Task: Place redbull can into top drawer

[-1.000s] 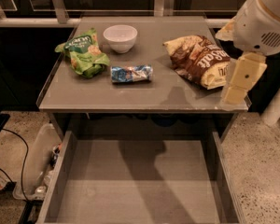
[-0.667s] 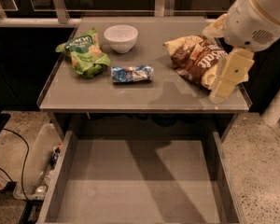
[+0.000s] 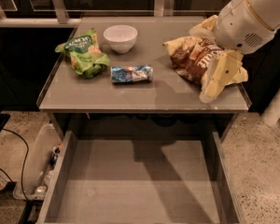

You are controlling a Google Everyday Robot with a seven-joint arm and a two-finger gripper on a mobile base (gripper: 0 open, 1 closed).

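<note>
The redbull can [image 3: 131,73], blue and silver, lies on its side near the middle of the grey table top [image 3: 130,94]. The top drawer [image 3: 130,185] is pulled out below the table's front edge and holds nothing. My gripper [image 3: 213,84], cream-coloured on a white arm, hangs over the table's right side, above the near end of a brown snack bag. It is well to the right of the can and holds nothing that I can see.
A green snack bag [image 3: 84,54] lies at the left of the table and a white bowl [image 3: 121,38] behind the can. The brown snack bag [image 3: 191,57] lies at the right. A clear bin [image 3: 37,164] and a cable sit on the floor at left.
The arm and gripper have moved left, from the table's right edge to over the brown bag. The can, bags and bowl have not moved.
</note>
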